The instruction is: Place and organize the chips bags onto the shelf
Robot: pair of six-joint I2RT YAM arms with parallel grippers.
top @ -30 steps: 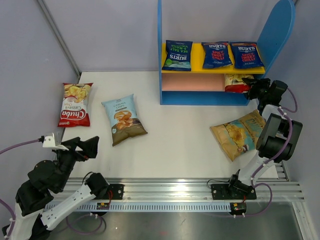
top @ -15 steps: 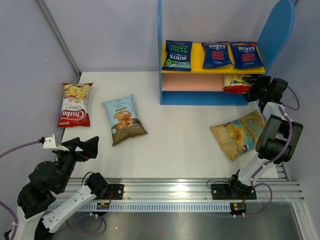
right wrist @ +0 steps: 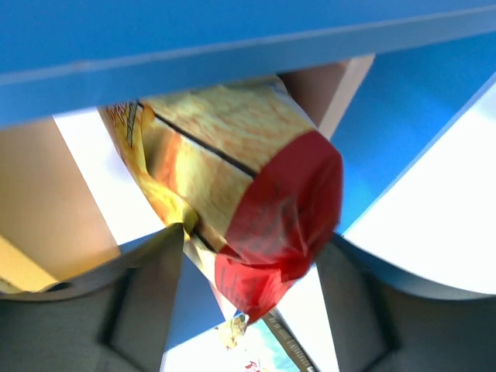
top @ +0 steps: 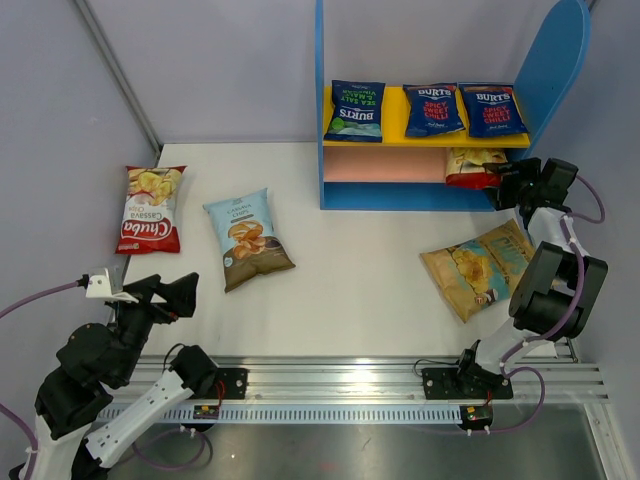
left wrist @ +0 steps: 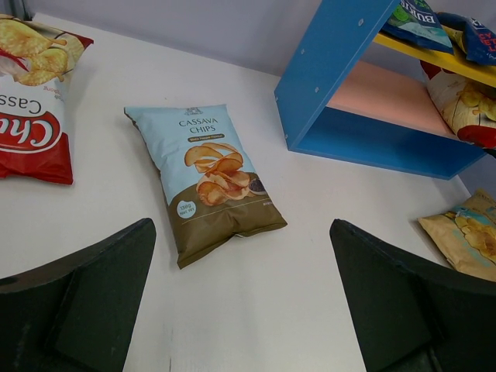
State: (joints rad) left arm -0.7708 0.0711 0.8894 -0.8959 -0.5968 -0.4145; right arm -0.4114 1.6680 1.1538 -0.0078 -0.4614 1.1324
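The shelf [top: 405, 196] stands at the back right, and three dark blue Burts bags [top: 433, 108] lie on its yellow board. My right gripper [top: 502, 180] is at the shelf's right end, open around the red end of a red-white Chuba bag [top: 468, 163] that lies on the pink board; the jaws stand wide on its puffed end [right wrist: 256, 201]. A second Chuba bag [top: 150, 208], the cassava bag [top: 247, 238] and the tan-gold bag [top: 478, 268] lie on the table. My left gripper [top: 185, 290] is open and empty, near the front left.
The shelf's tall rounded blue side [top: 555, 60] rises just behind my right wrist. Grey walls close the left and back. A metal rail [top: 350, 385] runs along the near edge. In the left wrist view the cassava bag [left wrist: 205, 174] lies ahead of the open fingers.
My right gripper has shifted slightly toward the front at the shelf's end, and the Chuba bag has slid a little further in on the pink board. The left arm has barely moved.
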